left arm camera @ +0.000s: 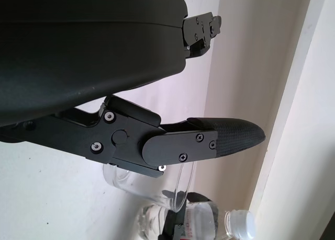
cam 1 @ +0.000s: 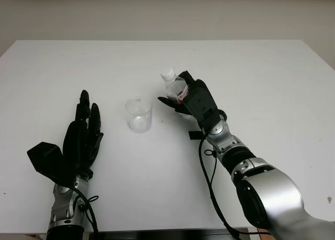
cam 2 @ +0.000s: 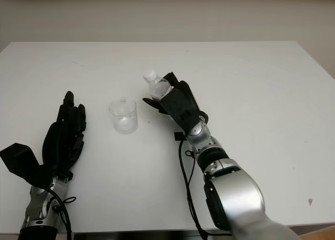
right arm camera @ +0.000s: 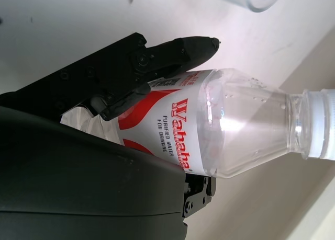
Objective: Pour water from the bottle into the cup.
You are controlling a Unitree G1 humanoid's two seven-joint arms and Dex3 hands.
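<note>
**Op A:** While my right hand [cam 1: 192,100] has its fingers wrapped around the bottle [cam 1: 175,87], I see the bottle near the middle of the table [cam 1: 261,72], leaning left toward the cup [cam 1: 138,114], white cap on.

**Op B:** Is the bottle over the cup?

**Op A:** No, just to its right and a little farther back. The cup stands upright on the table. From the right wrist I can read a red and white label, with clear plastic above it.

**Op B:** And your other side?

**Op A:** My left hand [cam 1: 78,140] is open, holding nothing, at the near left, well apart from the cup.
</note>
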